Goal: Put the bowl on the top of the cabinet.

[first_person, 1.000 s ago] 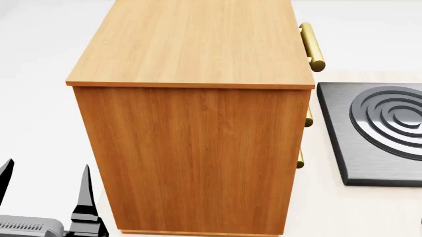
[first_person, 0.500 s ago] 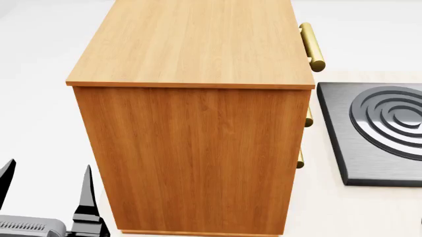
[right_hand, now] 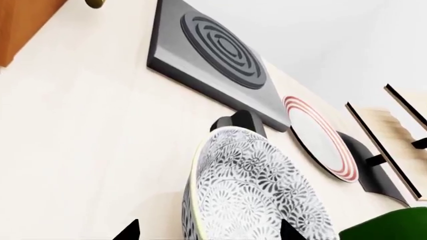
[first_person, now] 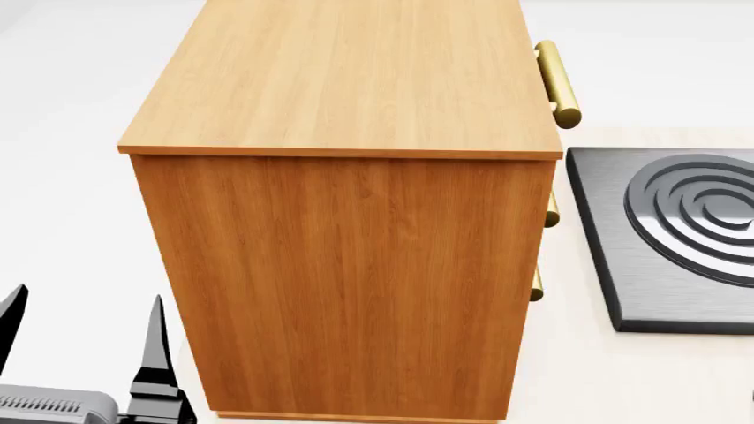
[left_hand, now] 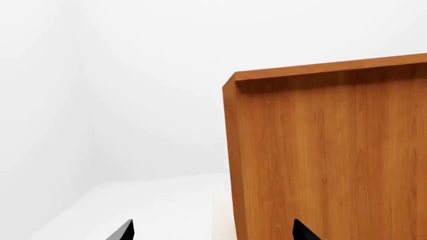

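The bowl [right_hand: 260,195], deep and white with a fine grey leaf pattern, shows only in the right wrist view, resting on the pale counter. My right gripper [right_hand: 210,222] is open. One fingertip is outside the bowl's wall and the other is over its inside, so the rim lies between them. The cabinet [first_person: 353,79], orange-brown wood with a bare flat top and brass handles [first_person: 556,84], fills the middle of the head view. Its side also shows in the left wrist view [left_hand: 333,150]. My left gripper [first_person: 88,293] is open and empty, low beside the cabinet's left side.
A black stove plate with ring grooves [first_person: 677,234] lies right of the cabinet, also in the right wrist view [right_hand: 213,50]. Beyond the bowl are a flat plate with red rim rings [right_hand: 320,135], a pale wood rack [right_hand: 393,120], a black object [right_hand: 237,120] and a green thing [right_hand: 393,225].
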